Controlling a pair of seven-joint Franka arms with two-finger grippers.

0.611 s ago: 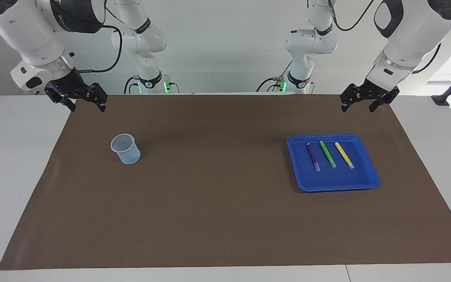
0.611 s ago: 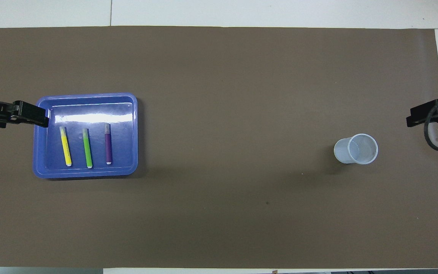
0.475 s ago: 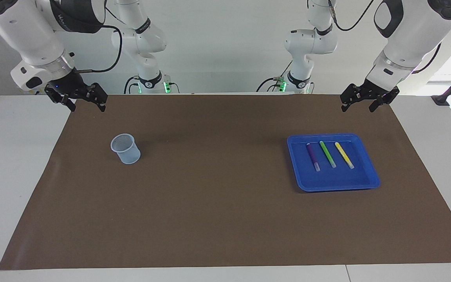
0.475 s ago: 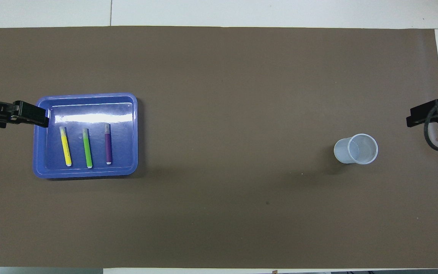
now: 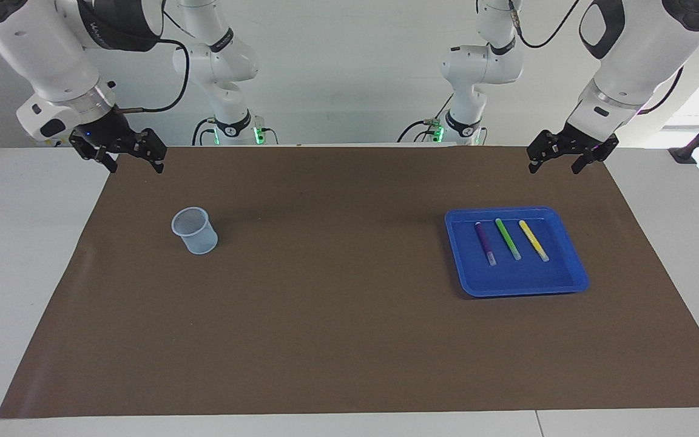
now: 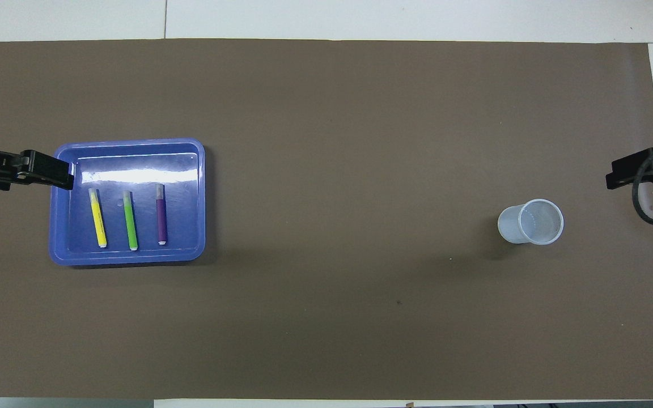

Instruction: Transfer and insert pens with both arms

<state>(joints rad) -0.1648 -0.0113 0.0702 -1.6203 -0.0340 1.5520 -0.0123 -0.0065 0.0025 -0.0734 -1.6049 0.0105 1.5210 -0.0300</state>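
Observation:
Three pens lie side by side in a blue tray (image 5: 525, 280) toward the left arm's end of the table: purple (image 5: 485, 243), green (image 5: 508, 239) and yellow (image 5: 533, 241). From overhead they show as yellow (image 6: 97, 218), green (image 6: 130, 220) and purple (image 6: 161, 214). My left gripper (image 5: 554, 167) hangs open and empty above the brown mat's edge, short of the tray; from overhead its fingers (image 6: 49, 174) overlap the tray's (image 6: 134, 258) rim. My right gripper (image 5: 135, 167) hangs open and empty at the other end.
A pale translucent cup (image 5: 195, 230) stands upright on the brown mat (image 5: 337, 303) toward the right arm's end, seen from overhead as cup (image 6: 530, 222). The white bases of my two arms, with green lights, stand at the robots' edge of the table. White tabletop borders the mat.
The left arm has shifted by a hair; pens, tray, cup and right gripper are where they were.

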